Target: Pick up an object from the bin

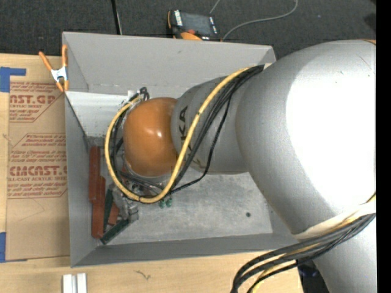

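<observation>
Camera view: arm enters from the right of the frame and reaches into the lower left part of the grey bin [183, 57]. The orange wrist cover [148, 136] and a loop of yellow cable [110, 154] hide most of the tool.

Gripper [126, 207] shows as grey metal low under the cover, close to the bin floor. Cannot tell whether it is wide, narrow or holding anything.

Nearest things:
- Long reddish-brown bar [95, 185] lies against the left wall, long axis up-down in the frame. It is just left of the gripper.
- Dark green slender piece [117, 227] sits in the lower left corner, tilted, just below the gripper and perhaps touching it.
- Small green bits [164, 203] lie on the floor just right of the gripper.

Judgement: the descent looks near its end, with no grasp confirmed. The move turns on the bar's place. It hugs the wall, so a close across its narrow side has little room on the wall side. The green piece lies freer.
</observation>
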Tool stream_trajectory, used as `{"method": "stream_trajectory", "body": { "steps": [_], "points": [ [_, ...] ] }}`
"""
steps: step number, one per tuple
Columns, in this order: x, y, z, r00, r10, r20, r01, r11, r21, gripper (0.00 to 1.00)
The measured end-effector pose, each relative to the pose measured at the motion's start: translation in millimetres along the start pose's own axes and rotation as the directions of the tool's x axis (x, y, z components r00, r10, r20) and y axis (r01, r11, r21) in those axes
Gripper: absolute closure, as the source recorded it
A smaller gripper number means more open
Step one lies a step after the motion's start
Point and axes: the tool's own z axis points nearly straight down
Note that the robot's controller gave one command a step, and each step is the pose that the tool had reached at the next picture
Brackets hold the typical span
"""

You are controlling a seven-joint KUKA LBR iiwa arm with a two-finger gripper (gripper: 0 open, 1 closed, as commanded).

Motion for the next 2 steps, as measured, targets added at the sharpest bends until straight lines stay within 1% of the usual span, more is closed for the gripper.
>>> {"method": "stream_trajectory", "body": {
  "steps": [1, 2],
  "points": [
    [10.4, 19.2, -50.2, 0.946, -0.323, -0.002, 0.323, 0.946, 0.0, 1.0],
    [2.9, -9.8, -59.1, 1.0, 0.009, -0.003, -0.009, 1.0, 0.001, 1.0]
  ]
}}
